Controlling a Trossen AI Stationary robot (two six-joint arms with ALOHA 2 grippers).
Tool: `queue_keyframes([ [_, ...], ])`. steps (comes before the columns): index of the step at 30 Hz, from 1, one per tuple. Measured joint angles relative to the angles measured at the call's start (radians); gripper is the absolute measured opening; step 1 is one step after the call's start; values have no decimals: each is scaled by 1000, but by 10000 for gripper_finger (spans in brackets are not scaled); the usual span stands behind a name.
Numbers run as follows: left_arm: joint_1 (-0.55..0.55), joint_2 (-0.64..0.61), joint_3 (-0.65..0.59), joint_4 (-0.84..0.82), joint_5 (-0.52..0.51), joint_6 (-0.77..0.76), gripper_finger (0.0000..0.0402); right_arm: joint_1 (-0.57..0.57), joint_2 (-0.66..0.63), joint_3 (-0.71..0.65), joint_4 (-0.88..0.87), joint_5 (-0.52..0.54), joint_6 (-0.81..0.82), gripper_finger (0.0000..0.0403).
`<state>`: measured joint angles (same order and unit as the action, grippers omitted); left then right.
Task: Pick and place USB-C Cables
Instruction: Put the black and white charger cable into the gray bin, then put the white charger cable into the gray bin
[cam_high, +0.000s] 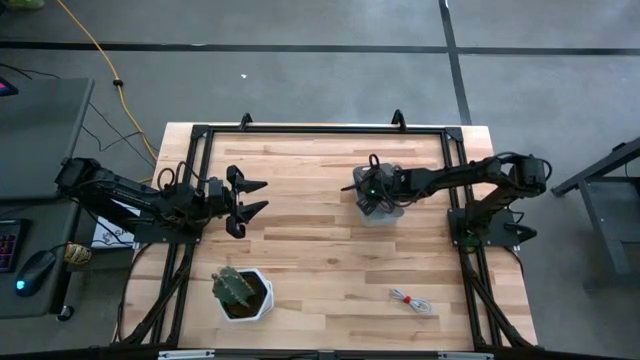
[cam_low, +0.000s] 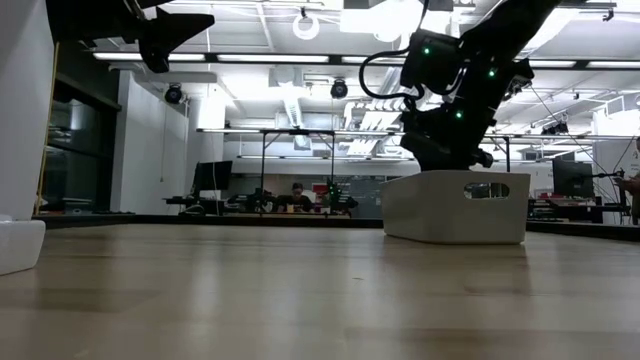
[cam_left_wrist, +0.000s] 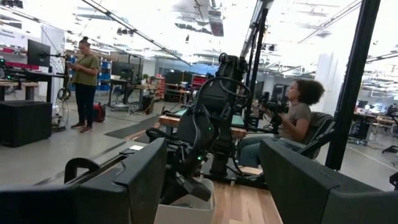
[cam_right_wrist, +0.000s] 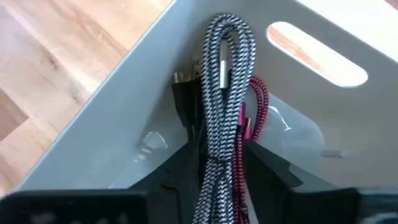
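Note:
My right gripper (cam_high: 368, 195) (cam_right_wrist: 224, 186) points down into the pale tray (cam_high: 386, 216) (cam_low: 455, 210), shut on the grey braided cable bundle (cam_right_wrist: 225, 68). A dark red cable (cam_right_wrist: 258, 102) and a black cable (cam_right_wrist: 185, 99) lie in the tray's corner beside it. The whitish cable with red (cam_high: 410, 300) lies flat on the table near the near right corner. My left gripper (cam_high: 252, 198) (cam_left_wrist: 214, 158) hangs open above the table's left side, holding nothing. My right gripper pinches the grey bundle across its strands (cam_right_wrist: 214, 171) between its two fingers (cam_right_wrist: 180, 180), coming from above and pointing down into the tray. The looped end reaches past the fingertips toward the tray's corner. Whether that end rests on the tray floor, I cannot tell.
A white pot with a cactus-like plant (cam_high: 242, 292) (cam_low: 15, 245) stands near the near left edge. A black frame (cam_high: 320, 130) runs around the tabletop. Bare wood lies between the two arms. People sit and stand in the room beyond the table.

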<state>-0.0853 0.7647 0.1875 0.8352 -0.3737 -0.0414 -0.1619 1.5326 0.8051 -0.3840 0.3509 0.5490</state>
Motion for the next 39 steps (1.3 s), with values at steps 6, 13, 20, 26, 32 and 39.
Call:
queue_keyframes([
  [6,0,0,0,0,0,0,239,3,-1,0,-23,-10,-14,171],
  [13,0,0,0,0,0,0,239,-23,-56,23,-202,44,47,189],
  [20,0,0,0,0,0,0,239,91,-200,20,-134,288,12,181],
  [26,0,0,0,-1,0,0,239,253,-332,-69,84,285,-213,181],
  [32,0,0,0,-1,0,-11,239,341,-488,-221,326,266,-379,181],
  [39,0,0,0,-1,0,-8,239,346,-713,-409,599,186,-483,181],
])
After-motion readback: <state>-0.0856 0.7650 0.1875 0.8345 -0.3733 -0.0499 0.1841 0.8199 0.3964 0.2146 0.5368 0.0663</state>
